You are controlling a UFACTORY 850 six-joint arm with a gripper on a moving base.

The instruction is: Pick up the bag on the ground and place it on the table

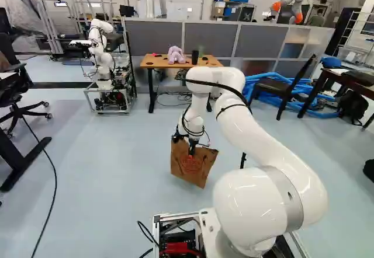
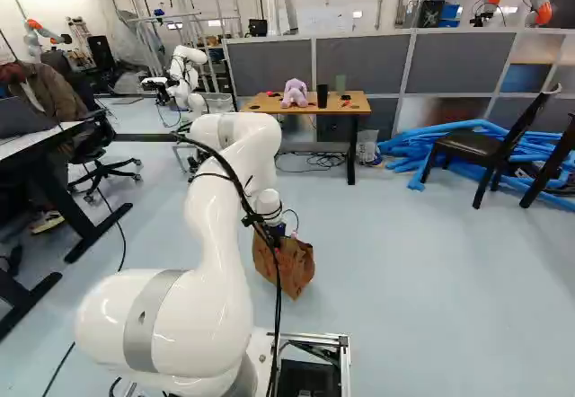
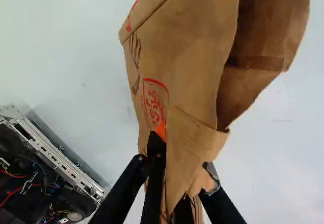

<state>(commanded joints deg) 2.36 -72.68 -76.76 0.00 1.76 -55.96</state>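
One brown paper bag hung from one tool, low over floor, well short of one counter; whether base touched floor, could not tell
Tool's two fingers stood slightly apart, pinching folded paper from both sides
One round red print showed
Bag tilted, long axis running ahead of tool
Counter held one purple plush toy, two cups
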